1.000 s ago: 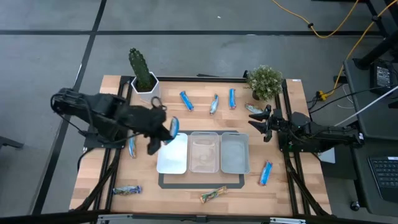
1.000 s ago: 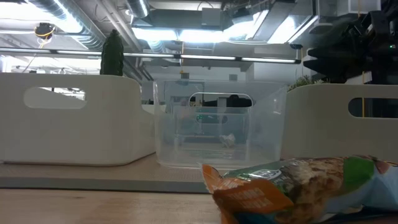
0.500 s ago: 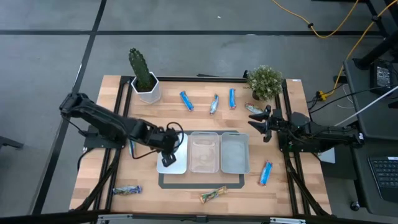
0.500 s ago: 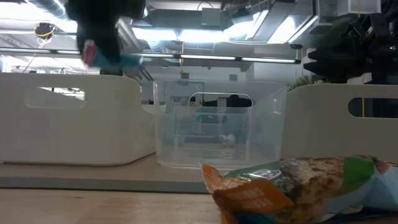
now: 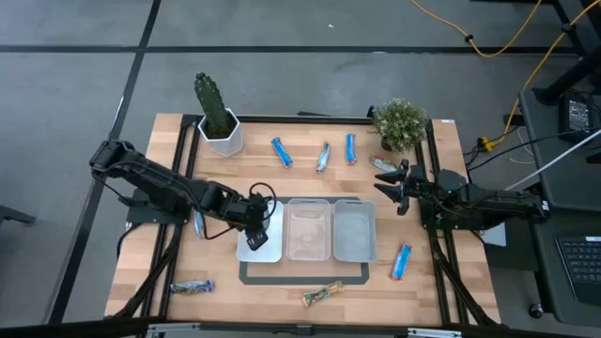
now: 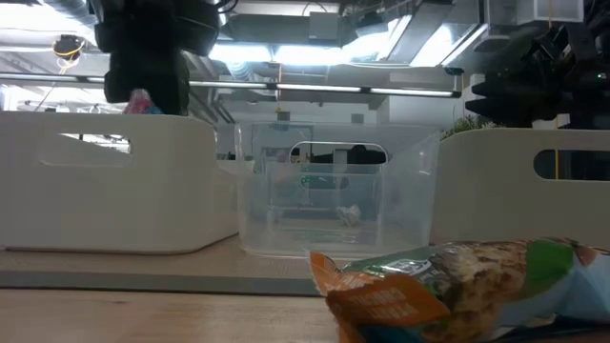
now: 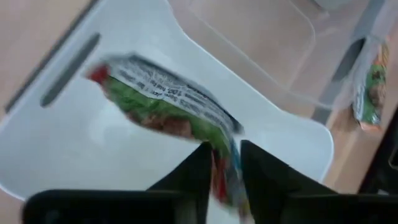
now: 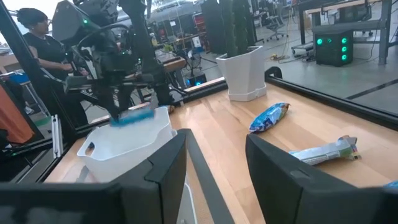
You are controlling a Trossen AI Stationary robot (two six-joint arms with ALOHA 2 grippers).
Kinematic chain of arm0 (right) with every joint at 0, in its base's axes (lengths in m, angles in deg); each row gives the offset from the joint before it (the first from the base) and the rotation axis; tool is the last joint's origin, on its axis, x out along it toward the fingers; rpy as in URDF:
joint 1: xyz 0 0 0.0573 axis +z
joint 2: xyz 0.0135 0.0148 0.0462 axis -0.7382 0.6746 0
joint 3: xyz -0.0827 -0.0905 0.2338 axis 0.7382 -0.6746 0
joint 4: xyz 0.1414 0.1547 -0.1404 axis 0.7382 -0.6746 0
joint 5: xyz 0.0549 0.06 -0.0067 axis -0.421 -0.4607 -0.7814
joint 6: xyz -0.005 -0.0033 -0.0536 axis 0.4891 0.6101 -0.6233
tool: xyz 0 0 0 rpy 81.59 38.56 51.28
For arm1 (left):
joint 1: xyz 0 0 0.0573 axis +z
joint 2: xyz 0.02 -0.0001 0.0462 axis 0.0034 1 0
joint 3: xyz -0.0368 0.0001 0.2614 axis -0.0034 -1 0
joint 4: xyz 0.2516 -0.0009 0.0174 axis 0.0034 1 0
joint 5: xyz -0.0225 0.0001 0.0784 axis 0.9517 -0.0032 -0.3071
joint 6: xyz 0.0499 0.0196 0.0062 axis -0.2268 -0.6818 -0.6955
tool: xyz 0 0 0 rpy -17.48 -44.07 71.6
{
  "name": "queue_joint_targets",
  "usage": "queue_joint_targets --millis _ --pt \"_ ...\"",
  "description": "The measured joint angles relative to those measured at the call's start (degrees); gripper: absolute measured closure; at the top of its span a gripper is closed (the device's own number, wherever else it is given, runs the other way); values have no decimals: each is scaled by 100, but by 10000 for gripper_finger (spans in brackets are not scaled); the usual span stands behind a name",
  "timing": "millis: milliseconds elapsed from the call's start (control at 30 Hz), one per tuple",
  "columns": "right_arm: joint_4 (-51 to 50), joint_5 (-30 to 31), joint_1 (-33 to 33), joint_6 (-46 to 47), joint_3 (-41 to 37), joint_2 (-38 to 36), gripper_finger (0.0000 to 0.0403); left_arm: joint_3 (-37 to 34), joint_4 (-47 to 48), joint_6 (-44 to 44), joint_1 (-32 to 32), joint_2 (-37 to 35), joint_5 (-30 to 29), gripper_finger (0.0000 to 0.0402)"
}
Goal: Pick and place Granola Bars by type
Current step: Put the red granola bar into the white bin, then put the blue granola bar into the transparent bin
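My left gripper [image 5: 257, 225] hangs over the white tray [image 5: 272, 250], letting go of a blue-edged granola bar [image 7: 161, 102]. The right wrist view shows that bar [image 8: 133, 117] just above the white tray [image 8: 102, 146]. My right gripper [image 5: 390, 188] waits open near the table's right edge, beside a silvery bar [image 5: 385, 164]. Other bars lie flat on the table: blue ones [image 5: 281, 151] [image 5: 350, 147] [image 5: 402, 260], a silvery one [image 5: 323, 156], greenish-gold ones [image 5: 321, 294] [image 5: 192, 286]. My left gripper is opening its two fingers [image 7: 196, 168] around the bar at one end of the wrapper [image 7: 220, 148], coming from above and pointing down. The bar is lifted clear and sticks out beyond the fingers over the white tray's floor [image 7: 124, 155], tilted.
A clear tray [image 5: 308, 228] and a grey tray [image 5: 355, 230] stand side by side to the right of the white one. A potted cactus [image 5: 216, 113] and a small leafy plant [image 5: 399, 122] stand at the far edge. Another blue bar [image 5: 199, 222] lies under my left arm.
My left gripper has lowered the blue bar nearly straight down toward the white tray from high over its far edge. The bar now hangs near the tray's rim in the low view. The right arm has kept still.
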Motion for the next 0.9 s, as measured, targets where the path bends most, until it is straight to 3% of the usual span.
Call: queue_joint_targets --millis 233,367,567,900 --pt "2 0 1 -10 2 0 235 0 21 328 0 -53 341 212" --pt "4 0 -1 -10 2 0 235 0 -31 733 -37 -292 535 173" --pt "7 0 1 -14 2 0 235 0 -605 1115 -414 -937 550 170" --pt "5 0 0 -21 0 0 235 4 -1689 1325 -1952 -1810 741 191"
